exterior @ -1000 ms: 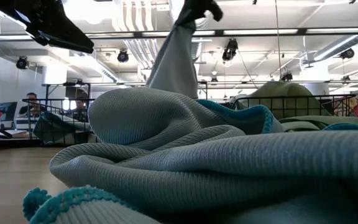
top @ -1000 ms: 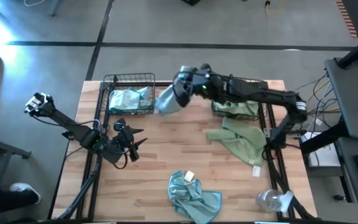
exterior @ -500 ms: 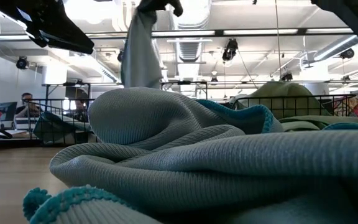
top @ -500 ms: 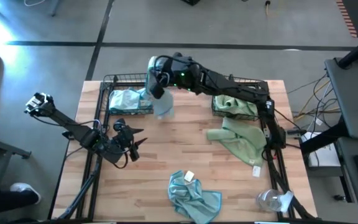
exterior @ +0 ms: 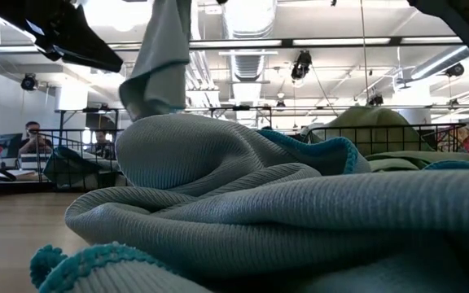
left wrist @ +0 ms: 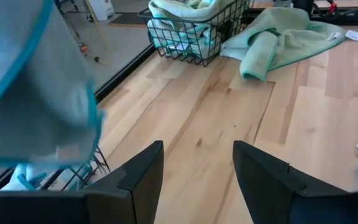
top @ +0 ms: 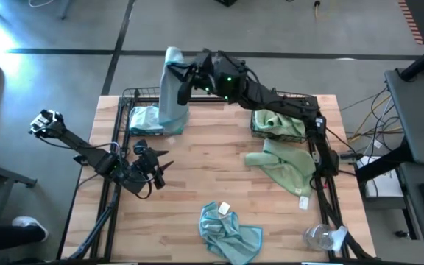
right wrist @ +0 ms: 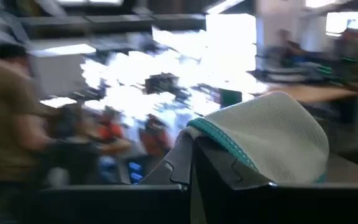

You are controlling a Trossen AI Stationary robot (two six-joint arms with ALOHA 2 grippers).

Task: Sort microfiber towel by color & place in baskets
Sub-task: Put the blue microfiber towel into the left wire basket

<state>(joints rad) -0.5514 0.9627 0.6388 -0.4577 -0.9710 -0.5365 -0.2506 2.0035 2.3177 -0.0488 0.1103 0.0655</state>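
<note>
Right gripper [top: 185, 76] clenched on light blue towel [top: 172, 96], hanging over far-left basket [top: 135, 98]. Left gripper [top: 160, 166] released, idle near table's left.

Our right arm reaches from its base at the right edge, long and nearly straight, across toward the far left of the table. Its wrist is raised high, and our right gripper [top: 185, 76] is pinched tight on a light blue towel [top: 171, 99] that hangs down from the fingers [right wrist: 216, 171]. Our left arm lies low along the left side, elbow bent, forearm pointing to the right. Our left gripper [top: 160, 163] sits well above the wood, its two fingers [left wrist: 138, 174] parted with nothing between them.
</note>
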